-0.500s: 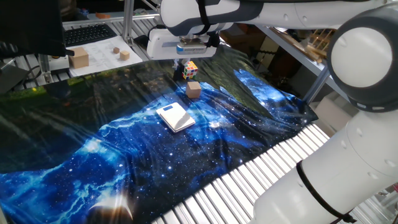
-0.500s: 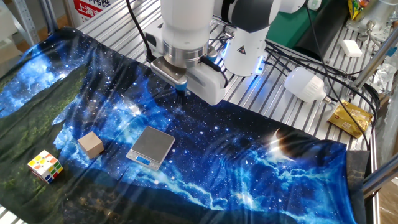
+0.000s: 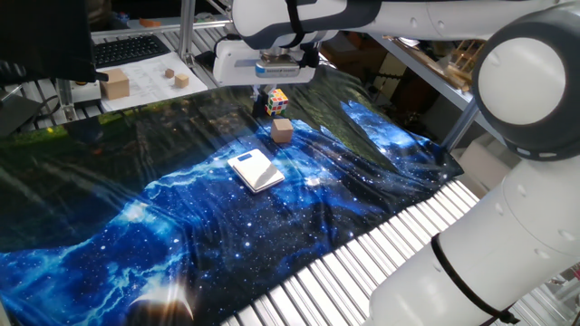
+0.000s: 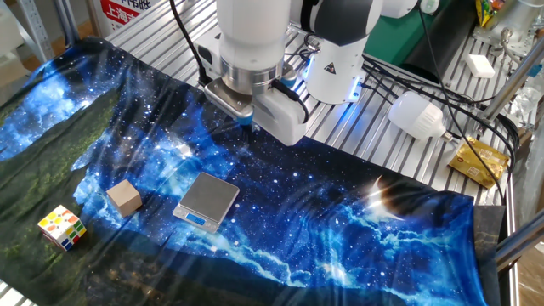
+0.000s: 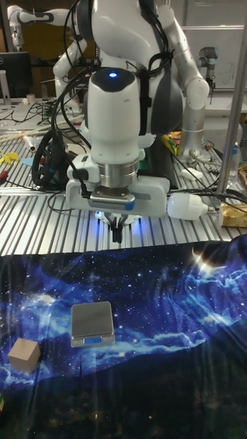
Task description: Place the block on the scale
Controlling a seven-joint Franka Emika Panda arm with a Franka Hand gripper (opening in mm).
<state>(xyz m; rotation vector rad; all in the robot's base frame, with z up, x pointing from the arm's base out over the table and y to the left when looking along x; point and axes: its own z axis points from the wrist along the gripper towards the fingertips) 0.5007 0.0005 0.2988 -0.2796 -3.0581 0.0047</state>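
The scale (image 4: 206, 201) lies flat on the blue galaxy-print cloth (image 4: 340, 221) that covers the table (image 4: 399, 144), and serves as the landmark here. The block (image 4: 124, 197) sits on the cloth just beside the scale, apart from it and not touching, upright on 1 face; in the tall fixed view it (image 5: 24, 354) lies to the lower left of the scale (image 5: 92, 323). Farther out on the block's far side from the scale rests a multicoloured puzzle cube (image 4: 61, 227), well apart from the scale. In the one fixed view the same row reads scale (image 3: 255, 169), block (image 3: 283, 130), puzzle cube (image 3: 276, 100), running away from the camera. The gripper (image 5: 117, 234) hangs in the air above the cloth, off to the side of the scale nearest the robot's base, with nothing between its fingers; the 2 fingers look drawn close together and it carries nothing. In the other fixed view the gripper (image 4: 246, 123) points straight down, clear of both scale and block. A larger tan block (image 3: 115, 86) stands on a sheet of paper (image 3: 145, 86) beyond the cloth, well away from the scale.
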